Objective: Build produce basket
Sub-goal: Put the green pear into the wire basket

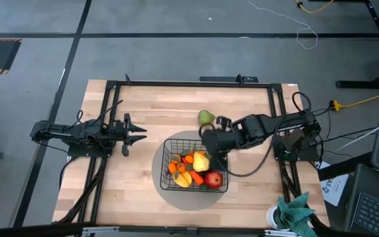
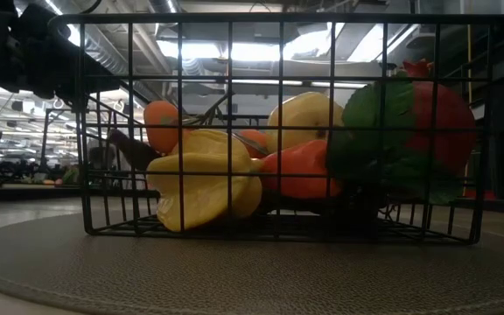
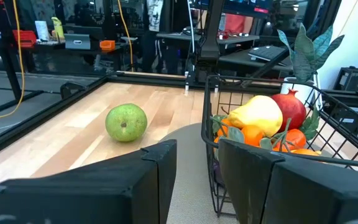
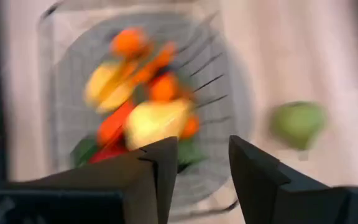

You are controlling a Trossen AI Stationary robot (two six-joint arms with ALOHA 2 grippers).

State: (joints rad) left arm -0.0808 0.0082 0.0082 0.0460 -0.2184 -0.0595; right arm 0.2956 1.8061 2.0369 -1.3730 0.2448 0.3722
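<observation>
Pale wooden counter [image 1: 143, 178], black wire-grid basket [image 1: 165, 172] already heaped with toy produce. Round green pear [image 1: 206, 117] loose just beyond basket. Right pincer [image 1: 207, 135] nearest, spread, empty; left pincer [image 1: 139, 131] spread, well apart.

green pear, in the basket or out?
Out. The pear lies on the bare table, apart from the basket.

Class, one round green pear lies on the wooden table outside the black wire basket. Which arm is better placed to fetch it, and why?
Right. The right gripper hovers open beside the round green pear, by the black wire basket; the left gripper waits farther off.
</observation>
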